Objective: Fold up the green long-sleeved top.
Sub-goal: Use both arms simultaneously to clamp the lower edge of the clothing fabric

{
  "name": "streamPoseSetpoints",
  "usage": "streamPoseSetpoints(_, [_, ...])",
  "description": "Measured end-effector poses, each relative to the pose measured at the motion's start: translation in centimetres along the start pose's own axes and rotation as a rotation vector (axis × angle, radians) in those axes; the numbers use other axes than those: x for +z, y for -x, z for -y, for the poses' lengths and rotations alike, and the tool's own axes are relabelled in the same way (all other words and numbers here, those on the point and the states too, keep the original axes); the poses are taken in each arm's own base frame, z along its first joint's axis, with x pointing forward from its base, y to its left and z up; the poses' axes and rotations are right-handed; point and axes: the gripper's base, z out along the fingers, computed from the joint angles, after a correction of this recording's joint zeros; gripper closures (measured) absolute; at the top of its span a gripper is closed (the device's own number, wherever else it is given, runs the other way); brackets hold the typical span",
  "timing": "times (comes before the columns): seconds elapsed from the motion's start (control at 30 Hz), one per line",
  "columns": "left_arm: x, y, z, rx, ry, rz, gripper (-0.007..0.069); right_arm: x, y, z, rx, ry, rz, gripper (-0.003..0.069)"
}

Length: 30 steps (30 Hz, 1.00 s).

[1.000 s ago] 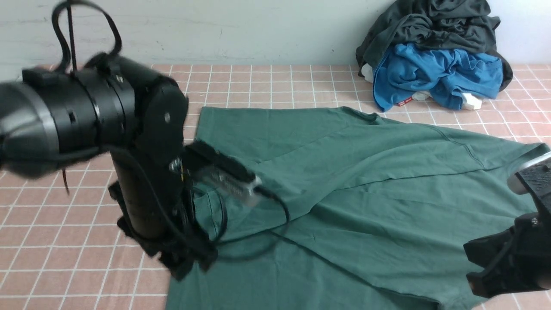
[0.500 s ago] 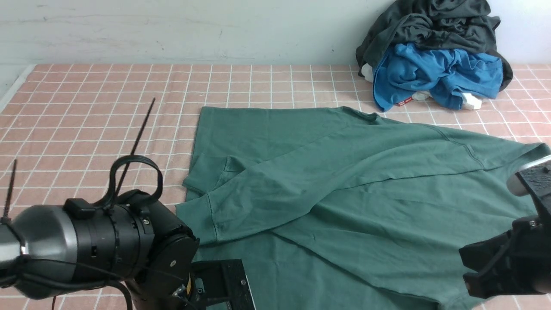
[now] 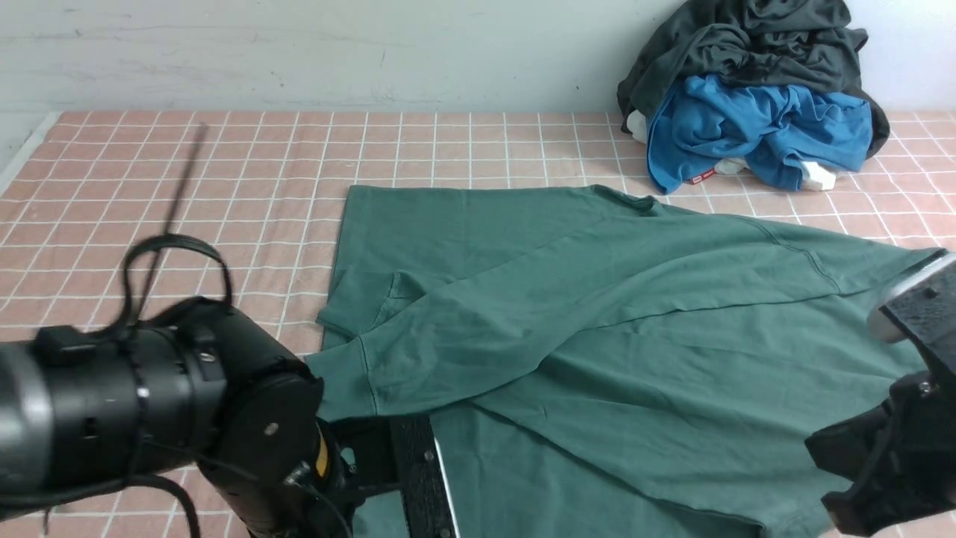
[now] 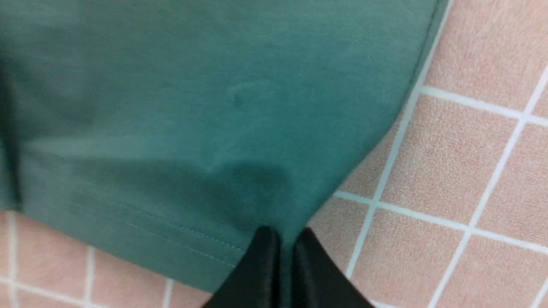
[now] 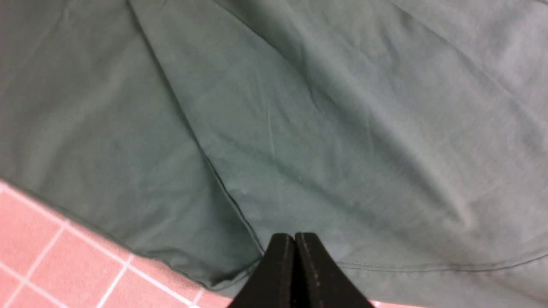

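- The left gripper [image 4: 286, 231] sits at the near-left corner of the green long-sleeved top [image 3: 597, 314]. Its 2 black fingers [image 4: 261, 265] are drawn almost together, with only a thin sliver between them. The corner of the hem runs in between the tips and puckers there, so they are clamped on the cloth.
- The left arm [image 3: 149, 403] fills the near-left of the front view, low over the pink checked tablecloth [image 3: 112, 187], and hides that corner from the front camera.
- The right gripper [image 5: 294, 236] hovers above the near-right shoulder end of the top. Its 2 fingers [image 5: 278, 265] are pressed flat together with no gap. A seam and a fold line both run up to the tips. Whether any cloth is caught between them cannot be told.
- The right arm [image 3: 911, 418] stands at the near-right edge, over the top's right side.
- The top lies spread on the tablecloth between the 2 arms, reaching from the near edge to about mid-table.
- 1 sleeve [image 3: 485, 329] is folded across the body, and its cuff [image 3: 340, 381] lies at the left edge, just beyond the left arm.
- At the far right, against the wall [image 3: 299, 52], is a heap of clothes. A dark grey garment [image 3: 747, 37] lies over a blue garment [image 3: 754, 119], well apart from both grippers.
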Motion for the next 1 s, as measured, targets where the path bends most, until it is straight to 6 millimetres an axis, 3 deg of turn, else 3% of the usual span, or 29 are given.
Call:
streamPoseSetpoints(0.17, [-3.4, -1.6, -0.9, -0.067, 0.088, 0.072, 0.0616, -0.5, 0.4, 1.1, -0.203, -0.104, -0.072, 0.0621])
streamPoseSetpoints(0.33, [-4.5, -3.0, -1.9, -0.163, 0.123, 0.101, 0.0616, 2.2, -1.2, 2.3, -0.364, -0.175, -0.243, 0.0454])
streamPoseSetpoints(0.4, [-4.6, -3.2, -2.1, -0.187, 0.121, 0.106, 0.0616, 4.2, -2.4, 2.7, -0.449, -0.186, -0.329, 0.0355])
streamPoseSetpoints(0.53, [-4.6, -3.2, -2.0, -0.198, 0.112, 0.113, 0.0616, 7.0, -3.4, 3.3, -0.539, -0.2, -0.403, 0.0261])
streamPoseSetpoints(0.7, [-4.6, -3.2, -2.0, -0.2, 0.11, 0.114, 0.0616, 9.4, -3.8, 3.9, -0.557, -0.225, -0.458, 0.0246])
streamPoseSetpoints(0.83, [-4.6, -3.2, -2.0, -0.202, 0.108, 0.116, 0.0616, 10.2, -4.0, 4.1, -0.539, -0.239, -0.476, 0.0263])
streamPoseSetpoints(1.0, [-4.6, -3.1, -2.0, -0.207, 0.103, 0.119, 0.0616, 10.3, -3.8, 4.0, -0.509, -0.242, -0.446, 0.0405])
